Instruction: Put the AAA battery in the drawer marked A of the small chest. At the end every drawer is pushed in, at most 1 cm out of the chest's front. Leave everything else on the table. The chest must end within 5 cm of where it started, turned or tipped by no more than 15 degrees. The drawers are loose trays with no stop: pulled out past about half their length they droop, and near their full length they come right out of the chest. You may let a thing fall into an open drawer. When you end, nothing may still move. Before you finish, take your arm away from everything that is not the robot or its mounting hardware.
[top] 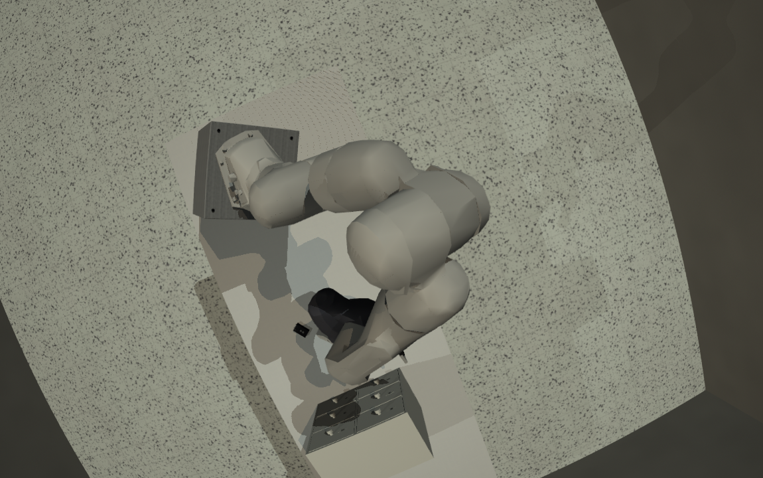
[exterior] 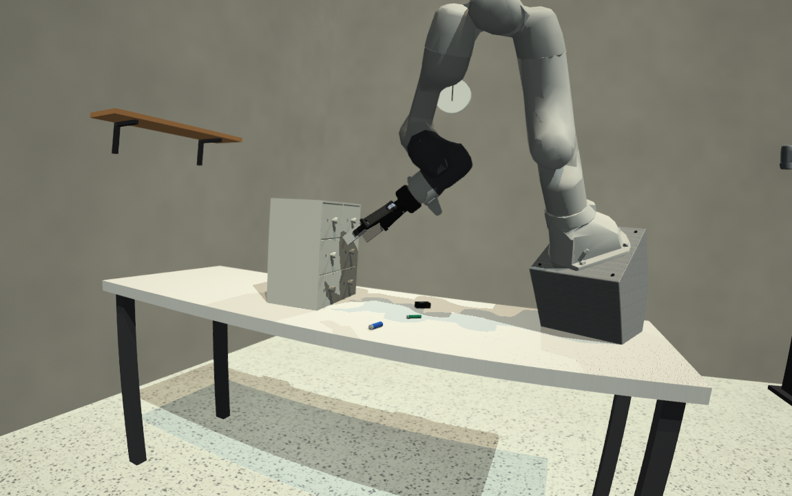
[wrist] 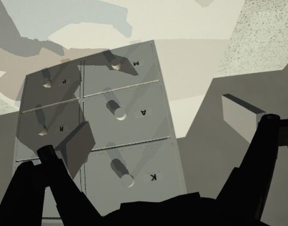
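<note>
The small grey chest (exterior: 311,253) stands on the table's left part, and its two columns of knobbed drawers all look pushed in. In the wrist view the drawer marked A (wrist: 123,112) is the middle one of the right column, between M and K. My gripper (exterior: 361,233) is open and empty, just in front of the chest's upper drawers; in the wrist view the gripper (wrist: 161,125) has its fingers spread wide on either side of the drawer front. A thin green battery (exterior: 413,316) and a thicker blue battery (exterior: 375,324) lie on the table, apart from the gripper.
A small black block (exterior: 423,304) lies beside the green battery and also shows in the overhead view (top: 302,330). The chest (top: 356,409) sits near the table's far end. The robot base block (exterior: 589,289) stands at the right. A wall shelf (exterior: 164,126) hangs behind.
</note>
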